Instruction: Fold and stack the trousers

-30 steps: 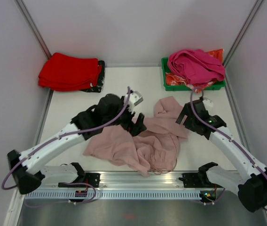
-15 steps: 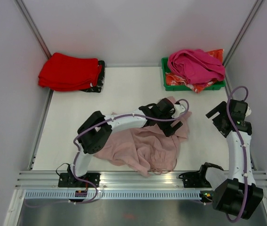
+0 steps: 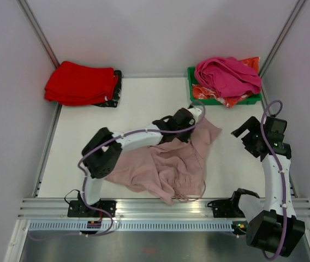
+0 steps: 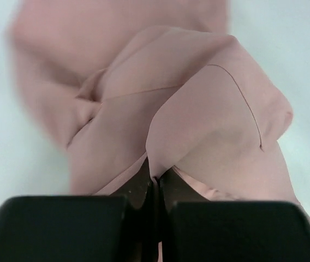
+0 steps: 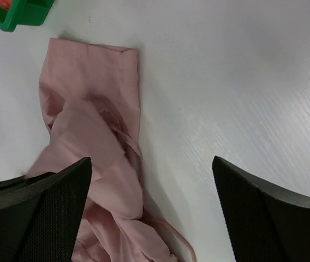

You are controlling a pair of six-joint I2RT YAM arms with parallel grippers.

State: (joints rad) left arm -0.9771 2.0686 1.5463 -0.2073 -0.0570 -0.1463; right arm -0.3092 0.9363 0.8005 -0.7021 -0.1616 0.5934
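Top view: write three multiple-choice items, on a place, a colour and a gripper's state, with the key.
1. Where does the magenta garment lie?
A. on the bare table
B. in the green bin
C. under an arm
2. What colour is the folded stack at far left?
A. red
B. blue
C. yellow
3. The left gripper is:
A. wide open
B. shut on the trousers
C. out of view
Answers: B, it heaps over the bin's rim; A, plainly red; B, pink fabric is pinched between its closed fingers.
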